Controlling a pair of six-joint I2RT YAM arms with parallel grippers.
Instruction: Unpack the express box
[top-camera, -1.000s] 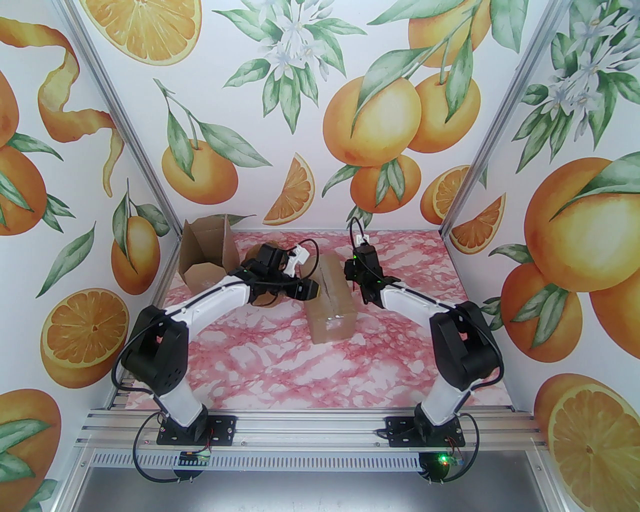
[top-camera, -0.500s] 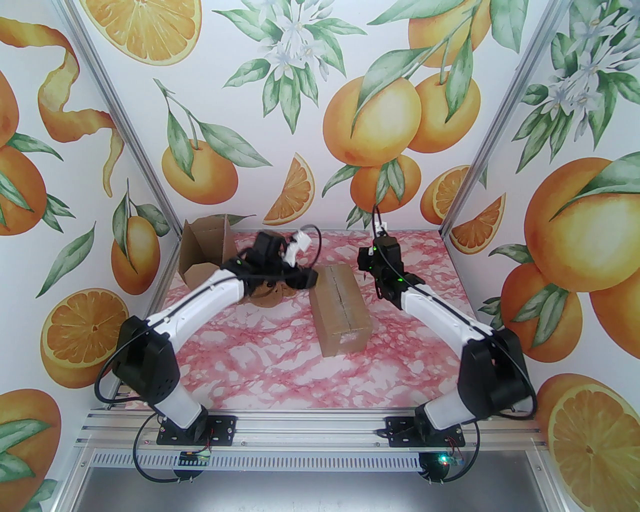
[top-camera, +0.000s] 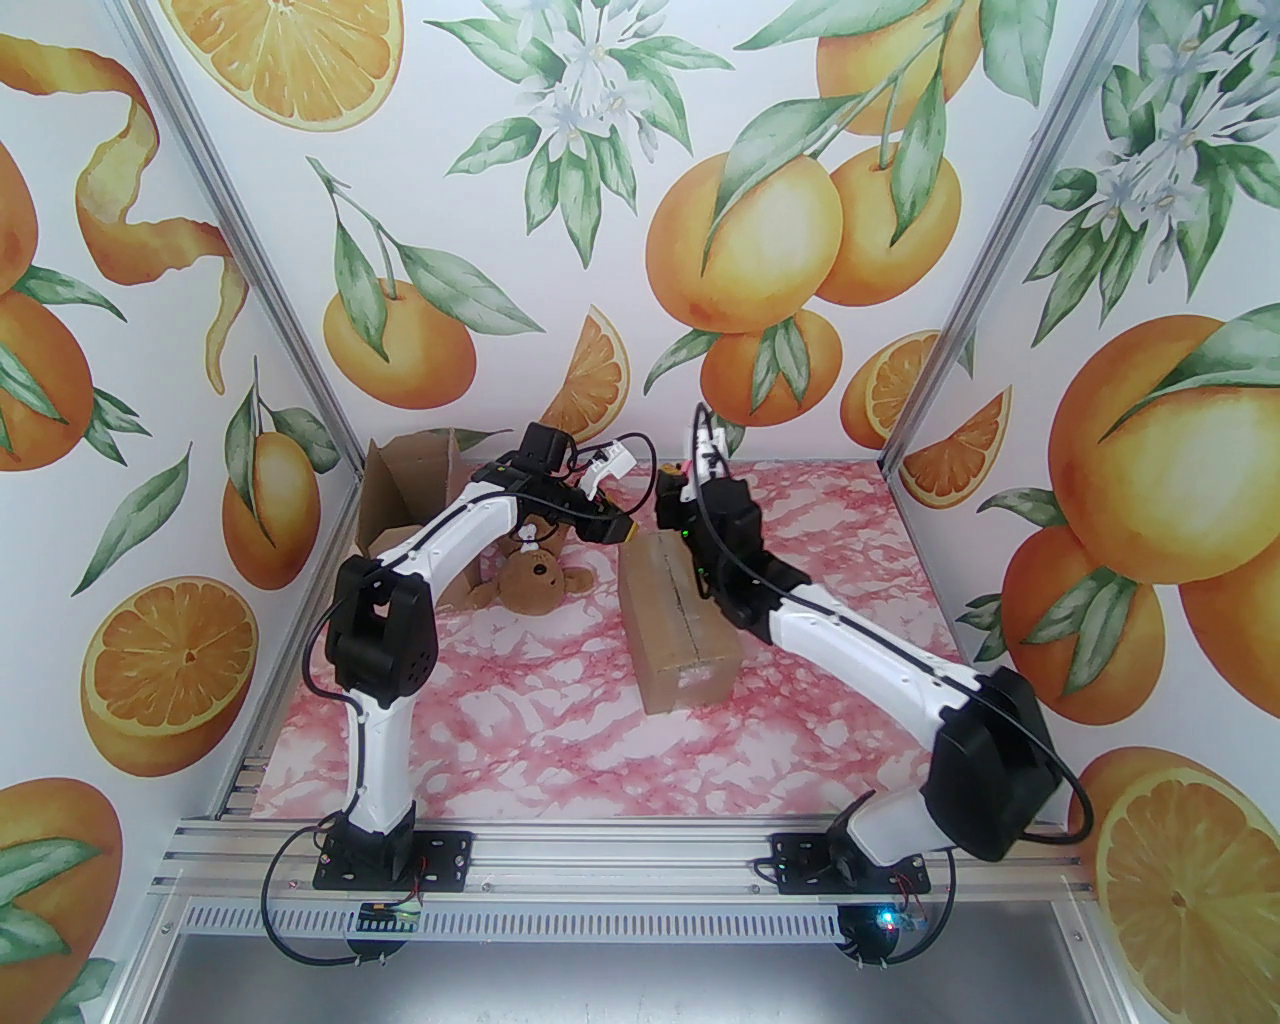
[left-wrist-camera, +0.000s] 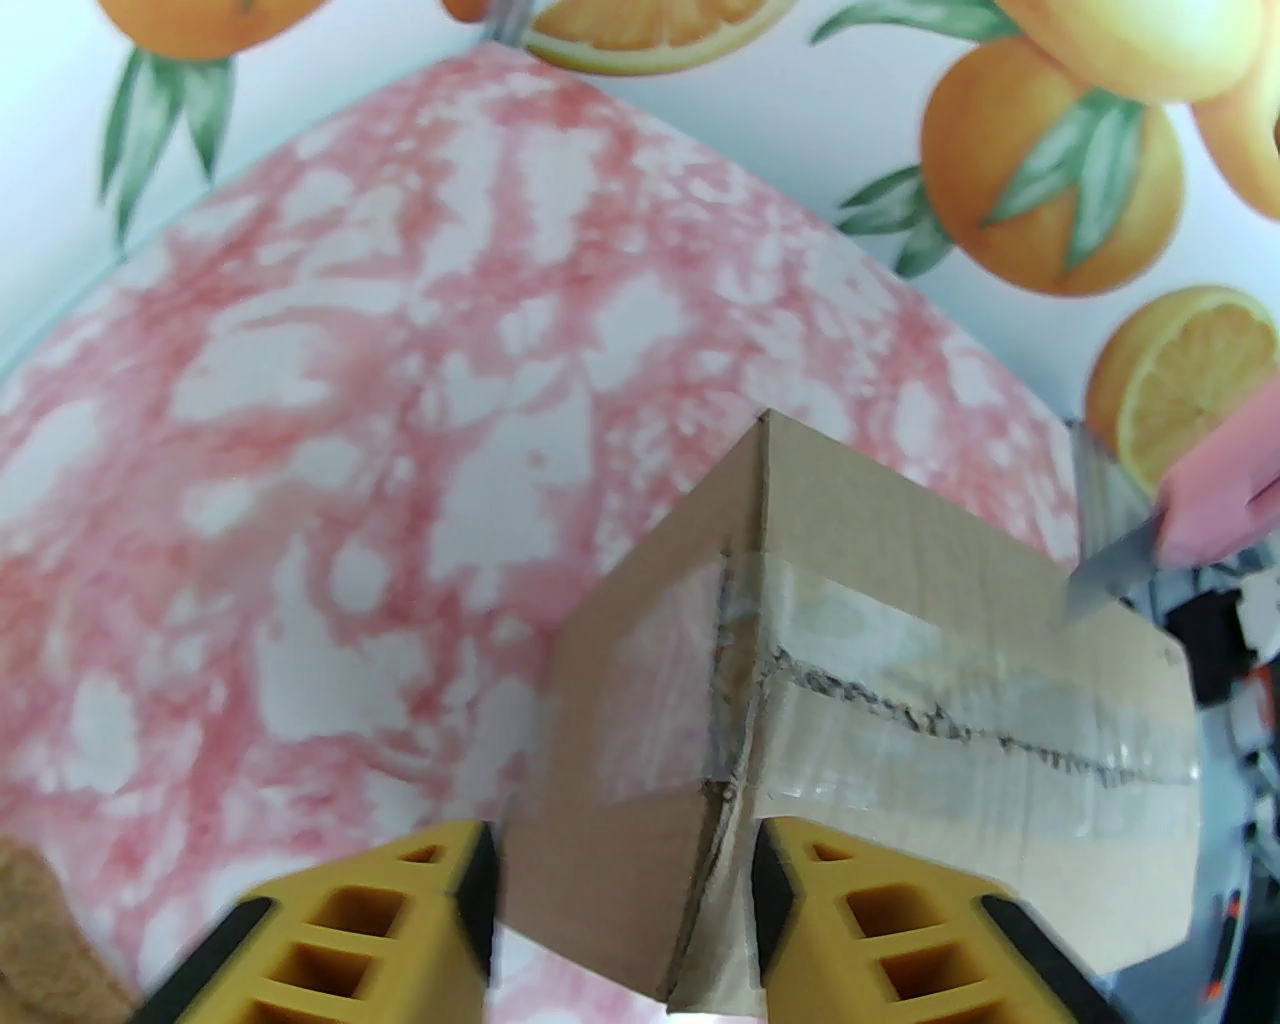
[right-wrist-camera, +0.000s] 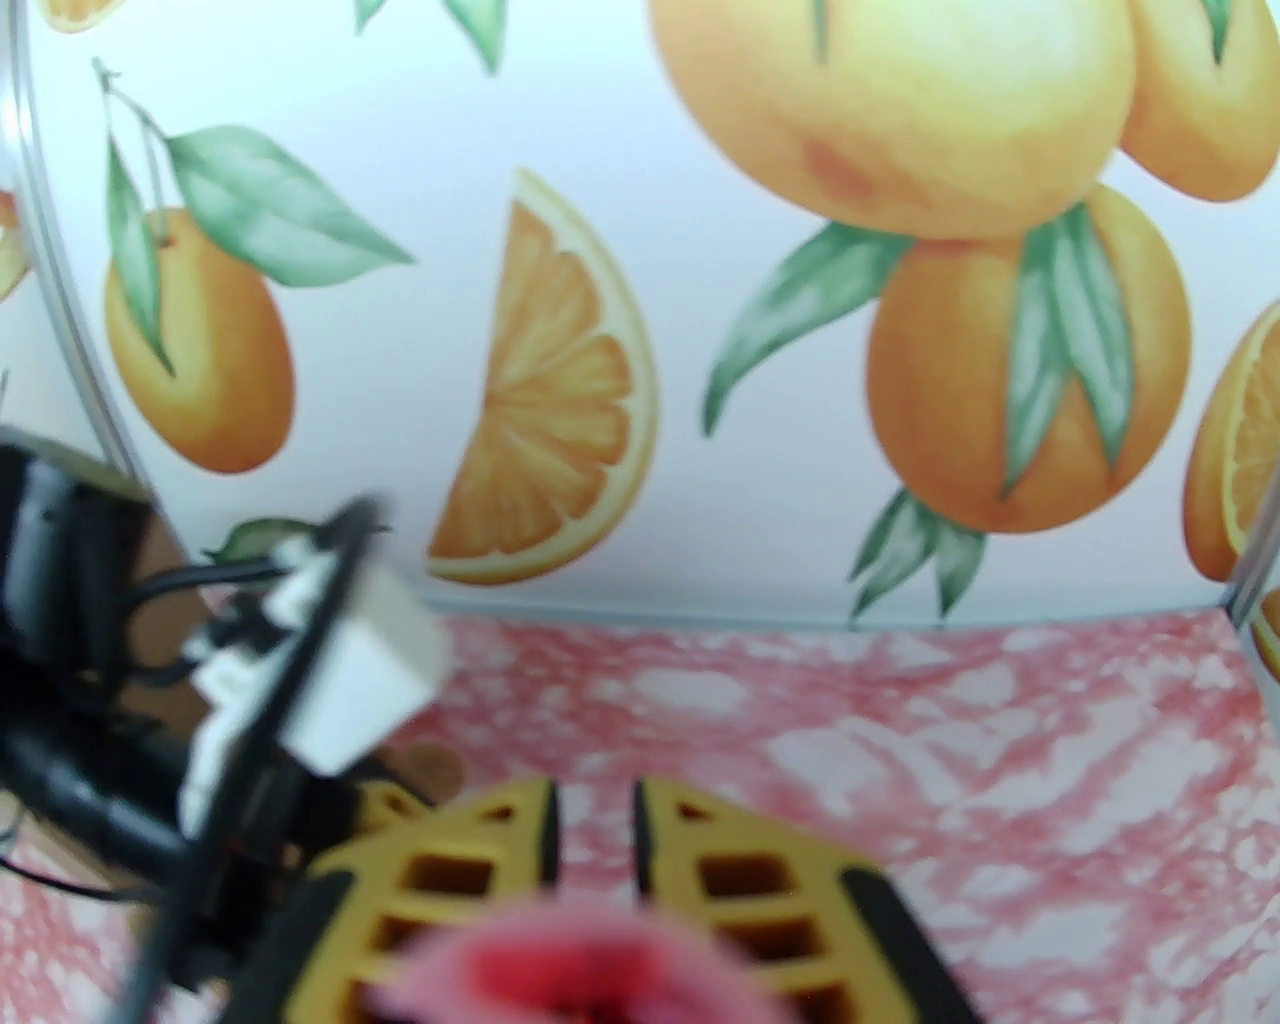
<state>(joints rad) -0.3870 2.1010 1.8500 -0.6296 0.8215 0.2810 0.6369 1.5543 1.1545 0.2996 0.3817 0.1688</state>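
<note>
Astride the taped brown cardboard box (top-camera: 660, 630) at its far corner, my left gripper (left-wrist-camera: 622, 850) has arrived, fingers spread, bracing for the pink-handled knife (left-wrist-camera: 1150, 545).

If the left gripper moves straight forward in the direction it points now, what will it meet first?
The taped cardboard box: the left gripper has its fingers on either side of one end of the box, so that end lies directly ahead. Whether the fingers touch it is unclear.

White arm links (top-camera: 860, 645), black joints (top-camera: 385, 635), looping black cables (top-camera: 1087, 803), yellow latticed gripper fingers (left-wrist-camera: 330, 930)
</note>
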